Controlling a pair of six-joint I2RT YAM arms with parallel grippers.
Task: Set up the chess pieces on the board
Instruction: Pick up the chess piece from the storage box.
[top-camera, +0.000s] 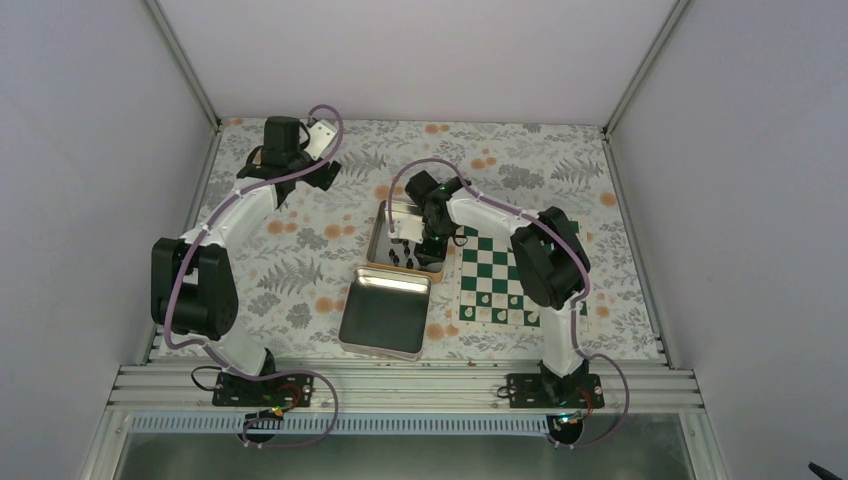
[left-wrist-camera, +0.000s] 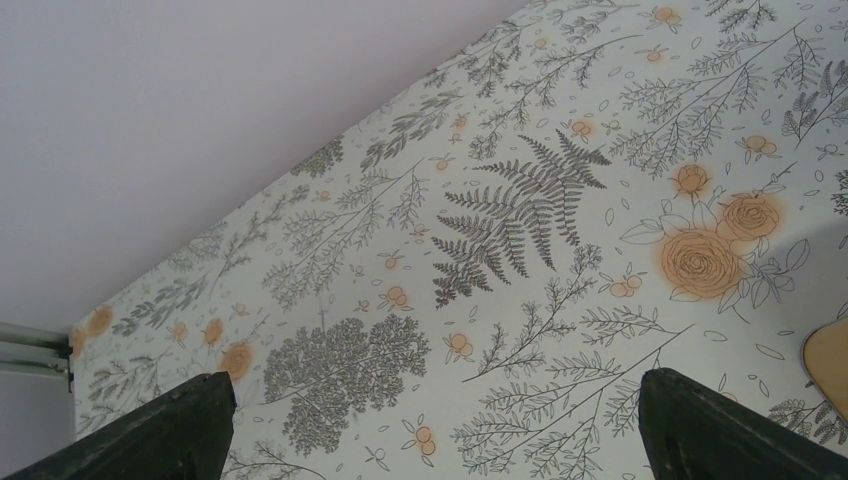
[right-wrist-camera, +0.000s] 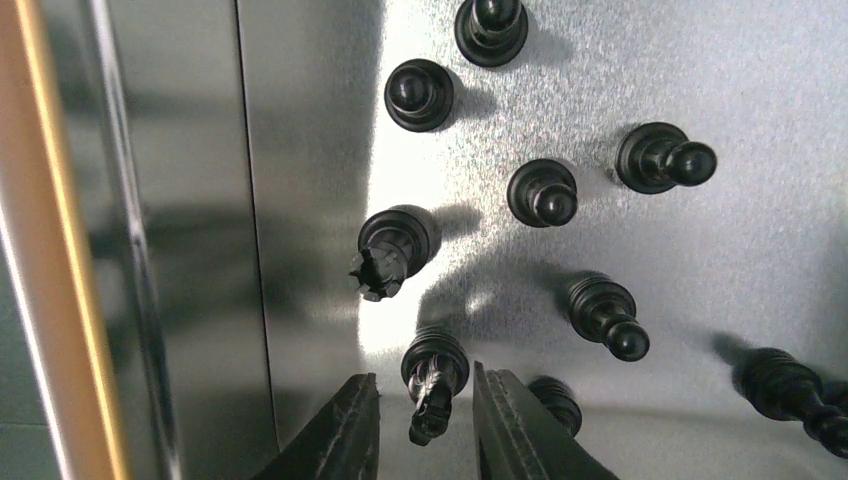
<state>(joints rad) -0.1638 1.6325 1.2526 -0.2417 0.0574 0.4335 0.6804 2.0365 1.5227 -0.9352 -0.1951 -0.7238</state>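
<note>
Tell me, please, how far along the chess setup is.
Done: no black pieces show on the visible board. In hand: the right end effector straddles one piece in the tin, not yet closed. Left: the eight others there, at least.

Left arm (top-camera: 235, 215) reaches far back-left, elbow raised high above the table. Left gripper (left-wrist-camera: 430, 400) spread wide, hovering. Right arm (top-camera: 500, 215) hooks inward, elbow raised, wrist pointing straight down. Right gripper (right-wrist-camera: 422, 400) low, jaws narrowly parted.
</note>
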